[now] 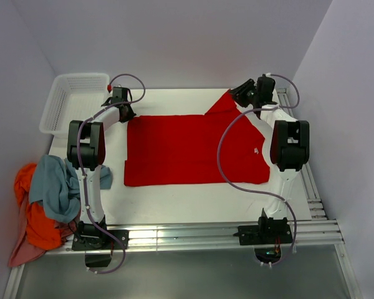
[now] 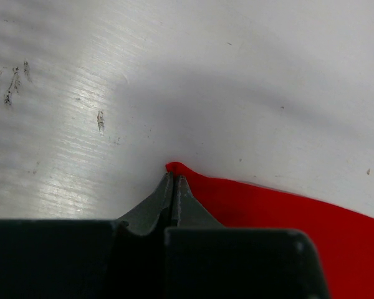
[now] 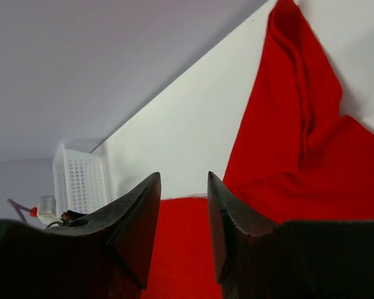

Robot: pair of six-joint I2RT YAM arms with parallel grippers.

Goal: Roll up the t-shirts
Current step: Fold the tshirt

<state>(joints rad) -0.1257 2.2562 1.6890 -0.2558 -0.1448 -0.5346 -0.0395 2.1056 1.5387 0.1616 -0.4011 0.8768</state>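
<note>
A bright red t-shirt [image 1: 187, 149] lies spread flat in the middle of the white table, its white neck label [image 1: 255, 149] near the right edge. My left gripper [image 1: 125, 114] sits at the shirt's far left corner. In the left wrist view its jaws [image 2: 174, 176] are pressed together, with the red corner [image 2: 177, 167] peeking out at their tips. My right gripper [image 1: 240, 94] hovers over the far right sleeve [image 3: 293, 93], open [image 3: 184, 175] with nothing between its fingers. A grey-blue t-shirt [image 1: 59, 184], an orange one [image 1: 34, 218] and a pale pink one [image 1: 22, 249] are heaped at the table's left edge.
A white perforated basket [image 1: 75, 99] stands at the far left corner, just left of the left gripper. Grey walls close in the back and sides. An aluminium rail [image 1: 193, 235] carrying both arm bases runs along the near edge.
</note>
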